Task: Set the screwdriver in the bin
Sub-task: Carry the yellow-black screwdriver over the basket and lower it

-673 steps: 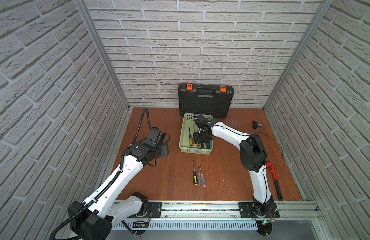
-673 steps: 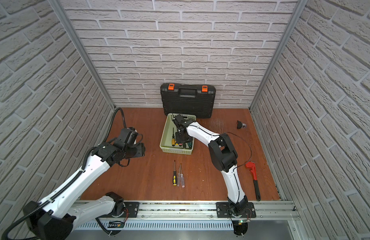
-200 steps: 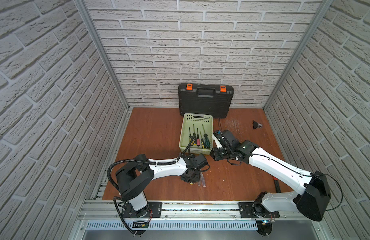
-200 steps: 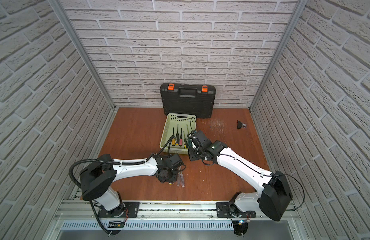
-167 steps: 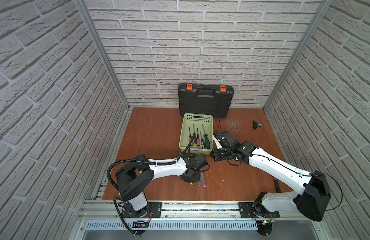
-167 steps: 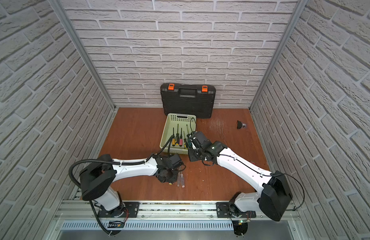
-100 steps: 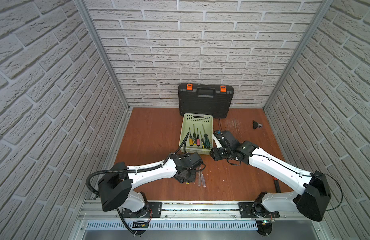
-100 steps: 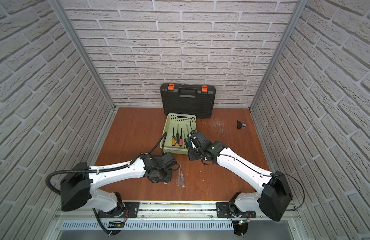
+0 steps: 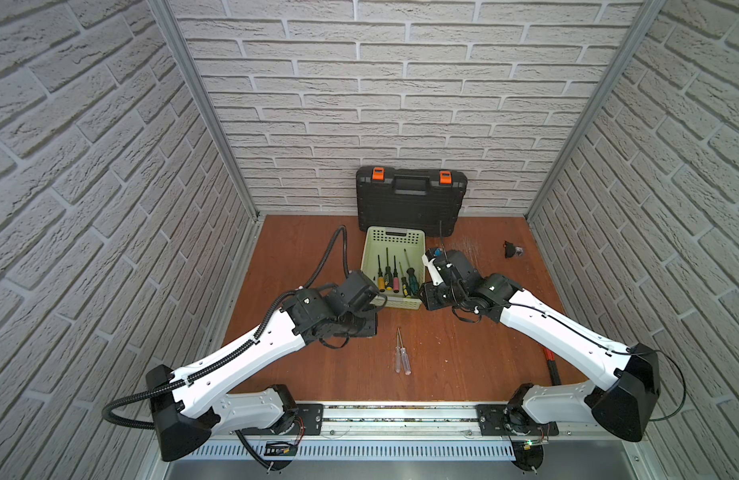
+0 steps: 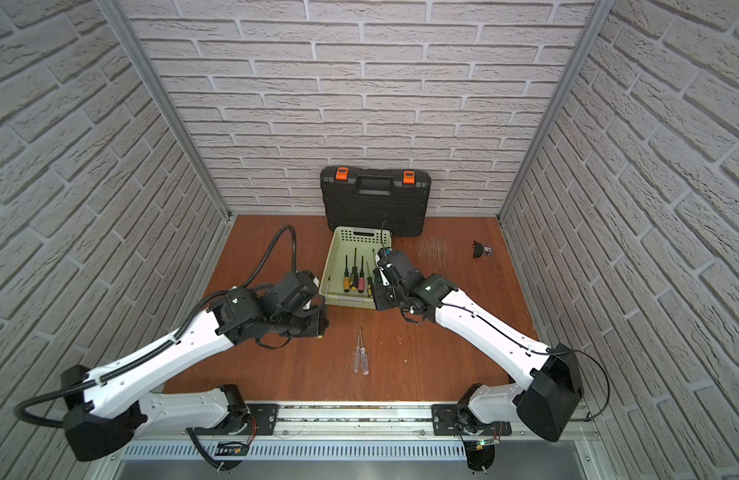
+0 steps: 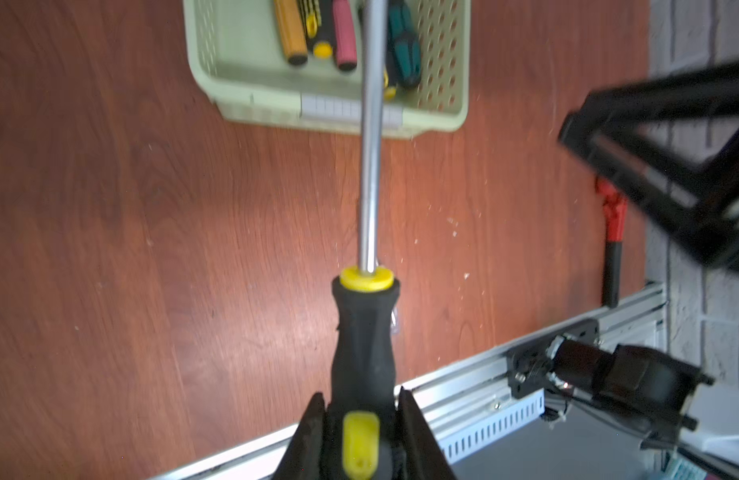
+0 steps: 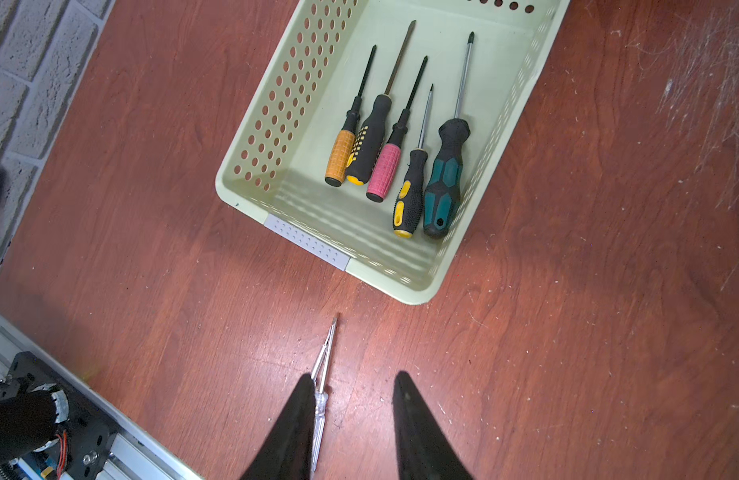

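Note:
My left gripper [image 11: 361,399] is shut on the black and yellow handle of a screwdriver [image 11: 363,332]. Its steel shaft [image 11: 372,166] points toward the pale green bin [image 11: 234,104]. In both top views this gripper [image 9: 365,326] [image 10: 320,322] hovers just left of the bin's near end [image 9: 369,266] [image 10: 332,266]. Several screwdrivers [image 12: 380,166] lie side by side in the bin [image 12: 268,124]. My right gripper [image 12: 351,382] [image 9: 432,297] is open and empty by the bin's near right corner. Two clear-handled screwdrivers [image 9: 401,357] [image 12: 322,374] lie on the table below it.
A black tool case [image 9: 411,203] with orange latches leans on the back wall behind the bin. A red wrench [image 9: 551,365] with a black handle lies at the right, partly under my right arm. A small black part [image 9: 512,249] sits at the back right. Brick walls close three sides.
My left gripper has lifted the black and yellow screwdriver away from the two clear ones and drawn back to the left, toward the bin's near end. My right arm has moved up out of the bin.

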Robot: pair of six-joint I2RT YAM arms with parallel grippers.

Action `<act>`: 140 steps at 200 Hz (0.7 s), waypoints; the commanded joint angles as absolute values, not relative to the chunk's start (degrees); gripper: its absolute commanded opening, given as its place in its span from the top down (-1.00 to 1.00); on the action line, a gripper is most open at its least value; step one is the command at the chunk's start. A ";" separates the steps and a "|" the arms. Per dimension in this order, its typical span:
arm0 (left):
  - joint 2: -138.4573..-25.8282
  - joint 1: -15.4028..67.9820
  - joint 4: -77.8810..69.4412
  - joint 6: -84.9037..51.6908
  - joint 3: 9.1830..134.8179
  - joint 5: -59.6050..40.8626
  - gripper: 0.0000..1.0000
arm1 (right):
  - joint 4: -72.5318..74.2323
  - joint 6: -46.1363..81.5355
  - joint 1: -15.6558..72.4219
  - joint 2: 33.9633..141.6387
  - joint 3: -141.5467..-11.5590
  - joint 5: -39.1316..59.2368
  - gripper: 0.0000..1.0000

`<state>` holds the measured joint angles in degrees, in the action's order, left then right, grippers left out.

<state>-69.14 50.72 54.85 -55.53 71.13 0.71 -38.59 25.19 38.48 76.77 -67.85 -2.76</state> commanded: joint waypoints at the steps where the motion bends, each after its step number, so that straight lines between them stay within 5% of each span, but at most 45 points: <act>1: -76.04 45.78 51.57 -48.25 76.80 -0.29 0.81 | -39.46 23.69 38.76 77.48 -70.52 -3.17 0.33; 66: -99.18 35.59 47.92 -37.16 92.89 -1.49 0.82 | -37.96 26.53 38.76 73.10 -64.87 -2.79 0.33; 140: -115.15 33.59 49.68 -33.96 101.87 -4.01 0.82 | -37.16 27.51 39.11 71.42 -62.67 -4.53 0.34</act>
